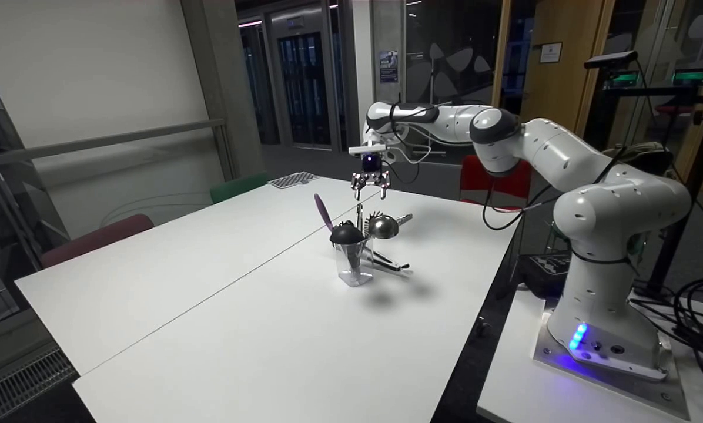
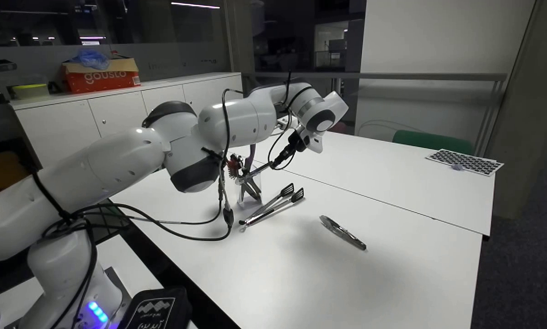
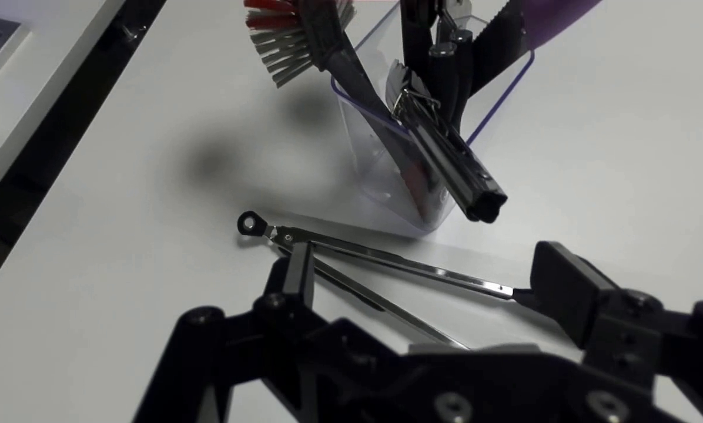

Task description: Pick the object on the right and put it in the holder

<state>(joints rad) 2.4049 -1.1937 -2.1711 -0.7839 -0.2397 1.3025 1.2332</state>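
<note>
A slim grey stick-like object point(image 2: 342, 232), a closed metal utensil, lies on the table. In an exterior view it is partly hidden behind a ladle point(image 1: 405, 219); it is out of view in the wrist view. The holder, a clear cup, shows in both exterior views point(image 1: 360, 278) point(image 2: 241, 196) and in the wrist view point(image 3: 375, 176), with utensils sticking out. My gripper point(image 3: 425, 258) is open and empty. It hangs above the table, beside and higher than the cup, in both exterior views point(image 1: 370, 195) point(image 2: 273, 164). A metal handle point(image 3: 451, 153) leans from the cup toward the jaws.
Open tongs point(image 1: 381, 258) point(image 2: 273, 208) lie beside the cup, below the jaws in the wrist view point(image 3: 398, 263). A brush point(image 3: 328, 47), a purple-handled utensil point(image 1: 322, 211) and a ladle point(image 1: 383, 226) project from the cup. A patterned sheet point(image 2: 465, 162) lies at the table's far edge.
</note>
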